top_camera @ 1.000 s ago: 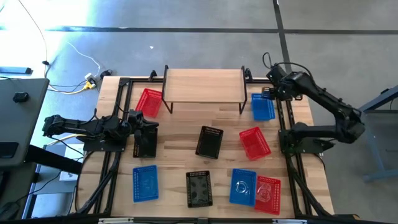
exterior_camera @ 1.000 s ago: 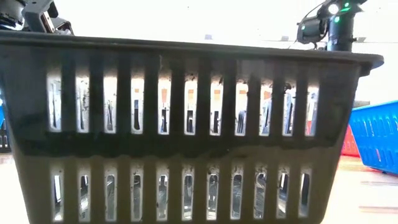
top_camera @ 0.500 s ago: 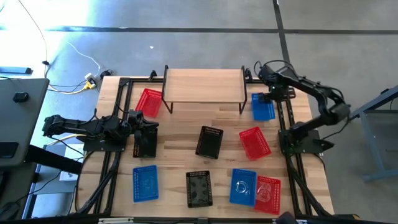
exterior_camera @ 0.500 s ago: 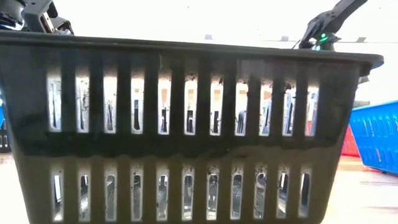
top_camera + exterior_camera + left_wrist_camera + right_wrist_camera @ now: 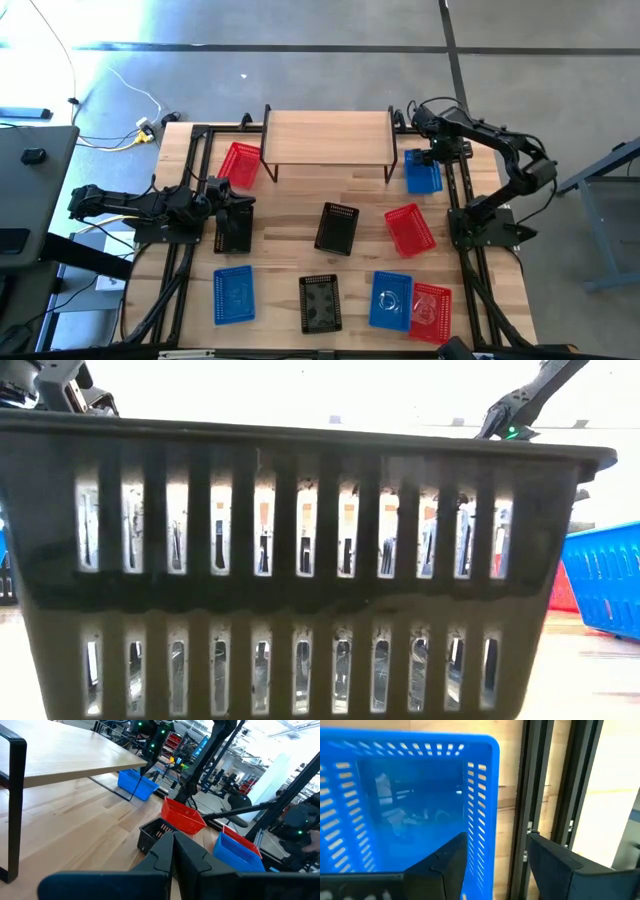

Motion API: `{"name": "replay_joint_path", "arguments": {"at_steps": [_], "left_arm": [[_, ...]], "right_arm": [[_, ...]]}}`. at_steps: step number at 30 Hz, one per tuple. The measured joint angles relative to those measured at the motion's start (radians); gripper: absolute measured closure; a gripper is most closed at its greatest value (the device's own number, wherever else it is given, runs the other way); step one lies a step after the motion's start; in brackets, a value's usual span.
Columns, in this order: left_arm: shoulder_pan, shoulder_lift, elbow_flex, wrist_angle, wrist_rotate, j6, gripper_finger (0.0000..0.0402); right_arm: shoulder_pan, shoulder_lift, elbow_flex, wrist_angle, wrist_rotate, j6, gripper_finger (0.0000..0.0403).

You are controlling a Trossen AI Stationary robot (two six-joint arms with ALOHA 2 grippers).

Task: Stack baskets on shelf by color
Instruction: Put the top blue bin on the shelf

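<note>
The shelf stands at the table's far middle with nothing on its top. Baskets lie scattered on the table: red, red, red, blue, blue, blue, black, black, black. My right gripper points down, open, over the right long wall of a blue basket right of the shelf. One finger is over the basket's inside and one is outside it. My left gripper waits shut and level at the table's left.
A black frame rail runs close beside the blue basket, under my right gripper's outer finger. In the low view a black basket fills the picture. The shelf's right legs stand just left of the blue basket.
My right gripper has come down toward the blue basket beside the shelf's right end and has tipped further downward. Its arm has folded in toward the table. No basket has moved.
</note>
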Motion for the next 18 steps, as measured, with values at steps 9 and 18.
{"name": "replay_joint_path", "arguments": {"at_steps": [9, 18], "left_arm": [[0.0, 0.0, 0.0, 0.0, 0.0, 0.0, 0.0398], [0.0, 0.0, 0.0, 0.0, 0.0, 0.0, 0.0398]], "right_arm": [[0.003, 0.0, 0.0, 0.02, 0.006, 0.063, 0.0215], [0.027, 0.0, 0.0, 0.021, 0.014, 0.113, 0.0215]]}}
